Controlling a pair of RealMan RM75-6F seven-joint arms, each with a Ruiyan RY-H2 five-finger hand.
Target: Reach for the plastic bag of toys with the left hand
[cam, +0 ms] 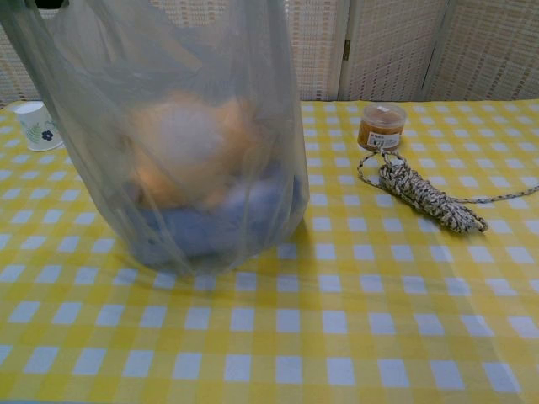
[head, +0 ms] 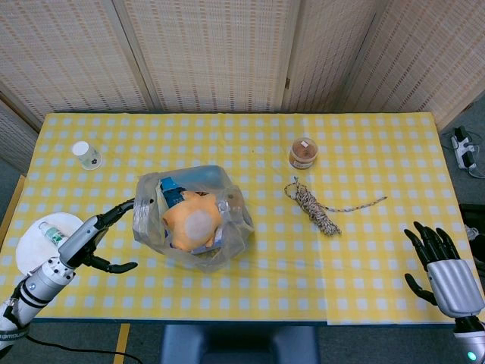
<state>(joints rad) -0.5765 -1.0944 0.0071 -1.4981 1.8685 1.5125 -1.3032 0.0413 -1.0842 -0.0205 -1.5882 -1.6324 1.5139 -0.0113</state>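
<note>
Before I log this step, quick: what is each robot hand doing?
Left robot hand: open, fingers spread, fingertips at the plastic bag rim, gripping nothing.
Right robot hand: open, empty.

In your chest view the bag [cam: 181,126] filled the left half — clear plastic, upright on the checked cloth [cam: 337,337], with an orange toy [cam: 189,147] blurred inside above something blue. Left of it, near the far edge, you had a small white cup [cam: 38,124]. To the right stood a lidded jar [cam: 381,126] — a coiled rope [cam: 421,195] lay just in front, its loose end trailing right.
</note>
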